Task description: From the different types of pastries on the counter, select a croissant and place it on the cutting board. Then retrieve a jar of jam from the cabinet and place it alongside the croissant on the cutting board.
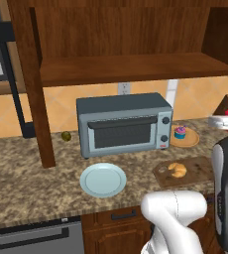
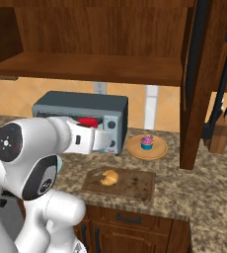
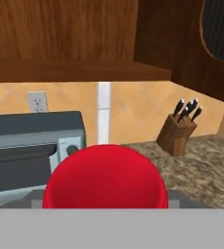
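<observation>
The croissant point(image 2: 109, 177) already lies on the cutting board point(image 2: 135, 185), lower centre of the right base view. The jam jar point(image 3: 105, 177) is held closed in the end effector point(image 2: 88, 121), left of centre. Lowering beside the croissant is called for next.

Counts: one golden-brown crescent croissant point(image 1: 176, 170), one pink-frosted cupcake in a blue wrapper point(image 1: 180, 132), one jar with a red lid point(image 3: 105, 177). One dark-brown wooden cutting board point(image 1: 200, 170). Two round plates: one light-blue point(image 1: 103, 180), one tan point(image 1: 191, 138). One grey toaster oven point(image 1: 124, 124). One wooden knife block point(image 2: 222, 133), handles look like four or five, too small to tell. One small dark-green round fruit point(image 1: 66, 136). One white wall outlet point(image 3: 36, 102).
</observation>
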Robot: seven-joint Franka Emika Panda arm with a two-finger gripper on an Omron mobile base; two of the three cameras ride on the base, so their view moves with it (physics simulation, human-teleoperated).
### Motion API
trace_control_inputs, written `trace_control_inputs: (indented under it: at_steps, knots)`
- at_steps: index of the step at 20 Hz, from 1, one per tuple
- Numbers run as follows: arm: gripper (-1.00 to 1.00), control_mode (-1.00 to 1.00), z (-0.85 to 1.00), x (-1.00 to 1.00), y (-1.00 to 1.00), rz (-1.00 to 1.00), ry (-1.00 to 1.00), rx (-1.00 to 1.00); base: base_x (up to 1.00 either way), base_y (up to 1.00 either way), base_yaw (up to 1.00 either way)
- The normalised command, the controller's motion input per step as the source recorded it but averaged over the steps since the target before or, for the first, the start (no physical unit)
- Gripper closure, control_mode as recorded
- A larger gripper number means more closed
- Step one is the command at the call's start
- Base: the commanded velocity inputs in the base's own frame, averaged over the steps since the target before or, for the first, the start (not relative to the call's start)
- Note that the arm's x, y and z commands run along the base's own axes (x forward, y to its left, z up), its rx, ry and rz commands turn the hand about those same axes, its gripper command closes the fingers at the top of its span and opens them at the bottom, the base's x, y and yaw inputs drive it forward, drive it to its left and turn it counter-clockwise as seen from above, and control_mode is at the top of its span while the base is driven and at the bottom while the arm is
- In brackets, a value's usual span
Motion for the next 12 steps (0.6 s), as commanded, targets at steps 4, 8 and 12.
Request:
trace_control_inputs:
  at_steps: [4, 8, 12]
  knots:
    - [1.0, -1.0, -0.66, 0.01, -0.13, 0.2, 0.0, 0.0, 0.0, 0.0, 0.0]
    - [1.0, -1.0, -0.89, 0.01, -0.01, 0.22, -0.04, 0.0, 0.0, 0.0, 0.0]
    - [1.0, -1.0, -1.0, 0.0, 0.0, 0.21, -0.25, 0.0, 0.0, 0.0, 0.0]
